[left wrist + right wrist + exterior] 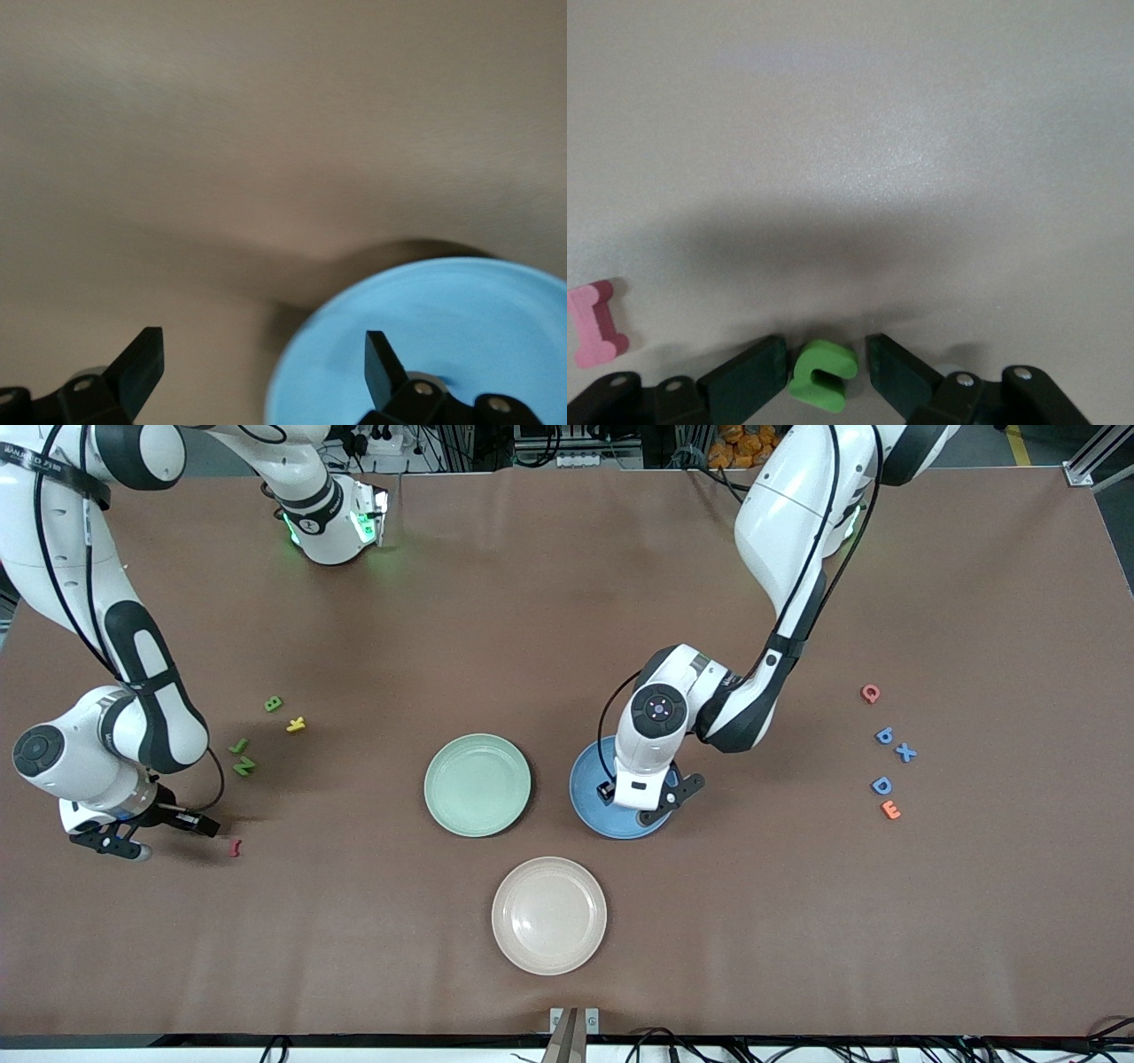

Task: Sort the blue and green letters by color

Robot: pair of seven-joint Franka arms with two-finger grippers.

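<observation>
A: What is seen from the front, with twelve o'clock toward the bases?

B: Three green letters (244, 765) are found at ten o'clock from the green plate (477, 784), with a yellow letter (296, 724) beside them. Three blue letters (881, 786) are laid at three o'clock from the blue plate (592, 810), between a pink Q (871, 693) and an orange E (890, 810). A beige plate (549, 915) is set at six. The left gripper (651, 802) is held over the blue plate. The right gripper (115, 841) is lowered at eight o'clock from the green letters, a red letter (235, 848) just beside it.

A: And the left wrist view?

B: The fingers (142, 367) are seen spread wide, released, at the blue plate's rim.

A: The right wrist view?

B: A fourth green letter (822, 376) is seen on the table between the fingers (749, 381), closely flanked but not clenched.
</observation>
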